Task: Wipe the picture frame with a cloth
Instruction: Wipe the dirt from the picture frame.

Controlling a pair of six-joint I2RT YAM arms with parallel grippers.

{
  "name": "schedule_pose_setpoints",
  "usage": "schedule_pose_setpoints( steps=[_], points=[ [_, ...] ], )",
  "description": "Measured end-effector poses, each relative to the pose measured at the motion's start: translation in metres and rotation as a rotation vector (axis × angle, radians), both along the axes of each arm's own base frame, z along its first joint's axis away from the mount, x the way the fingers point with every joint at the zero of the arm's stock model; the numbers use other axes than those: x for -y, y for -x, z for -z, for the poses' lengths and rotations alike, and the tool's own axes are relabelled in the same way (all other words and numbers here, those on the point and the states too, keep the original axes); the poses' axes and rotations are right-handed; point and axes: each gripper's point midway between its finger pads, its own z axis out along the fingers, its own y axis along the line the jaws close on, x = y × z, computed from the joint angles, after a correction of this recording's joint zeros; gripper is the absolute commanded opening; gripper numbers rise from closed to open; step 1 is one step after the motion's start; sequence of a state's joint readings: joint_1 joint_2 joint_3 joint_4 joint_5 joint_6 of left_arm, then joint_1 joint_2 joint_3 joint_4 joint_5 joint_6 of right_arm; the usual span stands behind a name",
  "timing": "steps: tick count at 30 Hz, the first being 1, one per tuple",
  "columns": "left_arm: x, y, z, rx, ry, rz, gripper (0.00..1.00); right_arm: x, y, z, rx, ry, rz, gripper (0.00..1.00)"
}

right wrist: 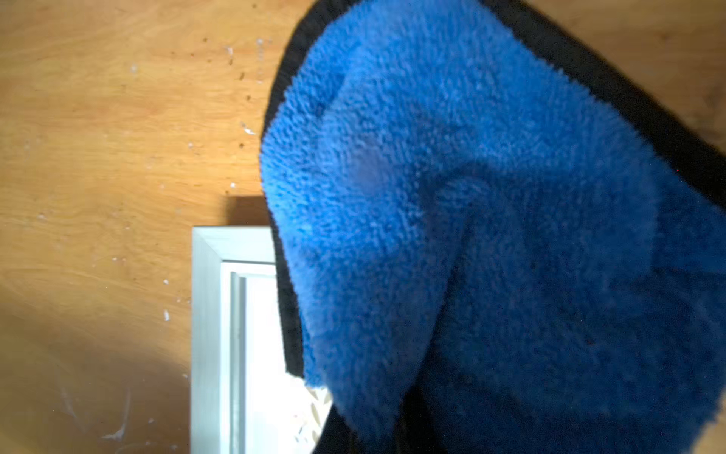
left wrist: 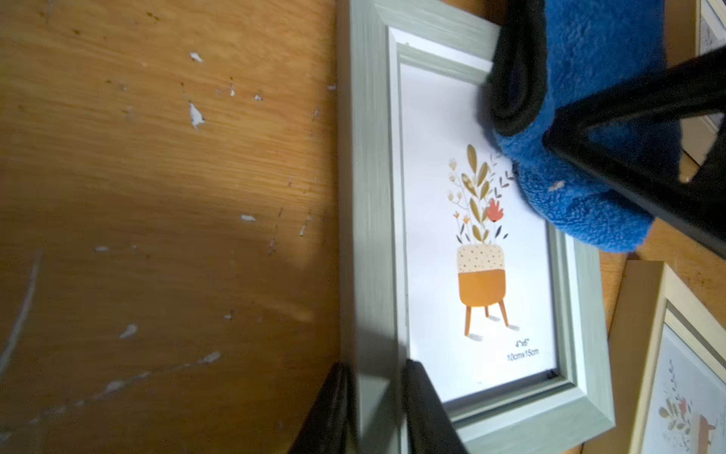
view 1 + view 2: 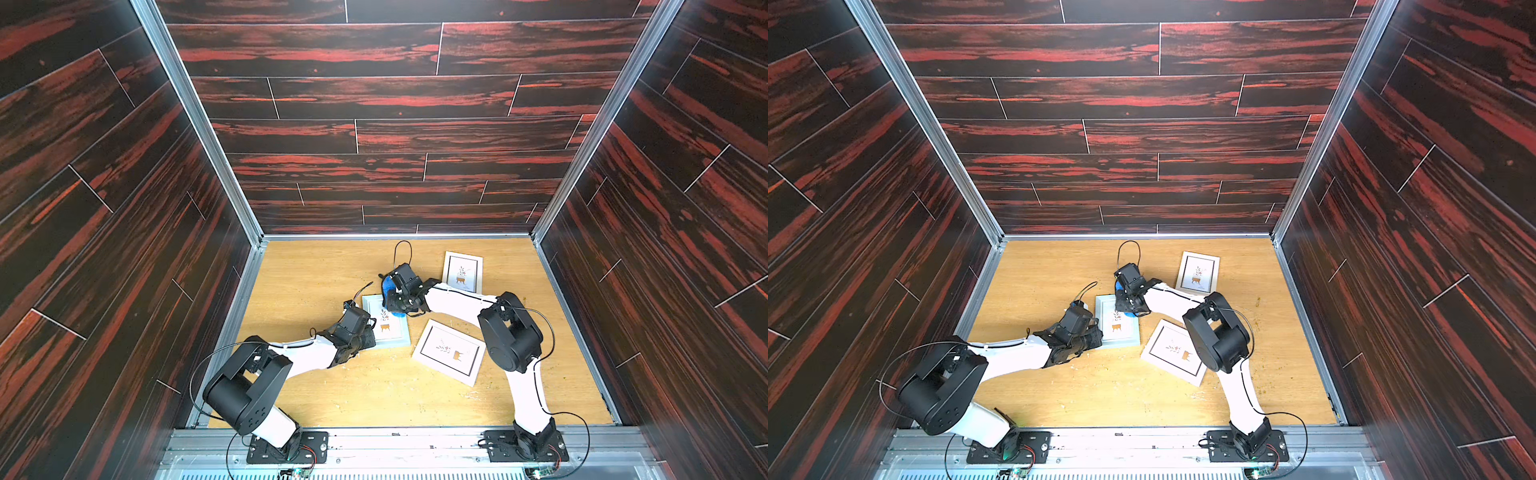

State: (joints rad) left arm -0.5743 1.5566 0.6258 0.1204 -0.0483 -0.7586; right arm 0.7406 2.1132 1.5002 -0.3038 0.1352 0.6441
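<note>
On the frame (image 2: 369, 236) the left tool (image 2: 377, 369) clamps, right tool (image 3: 394, 300) pinches fluffy blue cloth (image 1: 471, 196).

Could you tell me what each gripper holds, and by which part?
Left gripper: pale green picture frame, by a long side rail. Right gripper: blue cloth, bunched; exact part hidden.

A scuffed light-wood tabletop (image 3: 311, 274) bears three picture frames lying flat: a grey-green frame (image 3: 395, 332), a far white frame (image 3: 462, 272) and a skewed white frame (image 3: 451, 352).
</note>
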Motion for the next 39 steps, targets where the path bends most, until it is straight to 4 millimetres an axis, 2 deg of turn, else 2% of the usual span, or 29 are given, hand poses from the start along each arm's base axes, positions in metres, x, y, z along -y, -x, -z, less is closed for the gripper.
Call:
schedule_pose_setpoints(
  steps=[3,5,7,9,14,16,18,23,25,27,30,34,39],
  points=[
    [0.0,0.0,0.0,0.001,-0.001,0.0,0.23,0.003,0.041,0.005,-0.012,0.003,-0.039,0.0],
    [0.0,0.0,0.0,0.0,-0.001,0.0,0.23,0.004,0.075,0.007,-0.035,0.008,-0.077,0.0],
    [0.0,0.0,0.0,-0.001,0.0,0.004,0.23,0.001,0.088,0.007,-0.035,0.008,-0.097,0.0],
    [0.0,0.0,0.0,-0.002,0.001,0.004,0.23,0.001,0.08,0.005,-0.037,0.006,-0.085,0.0],
    [0.001,-0.002,0.0,-0.004,0.007,-0.002,0.23,-0.002,0.017,0.001,-0.013,-0.006,-0.011,0.0],
    [0.001,-0.002,0.0,-0.005,0.007,-0.004,0.23,0.001,0.005,0.0,-0.001,-0.015,0.003,0.0],
    [0.001,-0.002,0.0,-0.005,0.007,-0.004,0.23,0.003,0.013,0.0,-0.001,-0.015,-0.008,0.0],
    [0.001,-0.002,0.0,-0.005,0.005,-0.004,0.23,0.008,0.081,0.005,-0.036,0.007,-0.093,0.0],
    [0.002,-0.002,0.0,-0.005,0.003,0.003,0.23,0.006,0.09,0.004,-0.034,0.007,-0.108,0.0],
    [0.002,-0.002,0.0,-0.006,0.005,0.005,0.23,0.005,0.083,0.003,-0.035,0.008,-0.096,0.0],
    [0.002,-0.002,0.0,-0.007,0.007,0.004,0.23,-0.004,0.058,0.004,-0.037,-0.001,-0.072,0.0],
    [0.002,-0.002,0.0,-0.006,0.009,0.004,0.23,-0.028,0.022,0.002,-0.021,-0.051,-0.068,0.0],
    [0.002,-0.001,0.0,-0.005,0.016,-0.001,0.22,-0.071,0.004,0.0,-0.018,-0.105,-0.122,0.0]
  ],
)
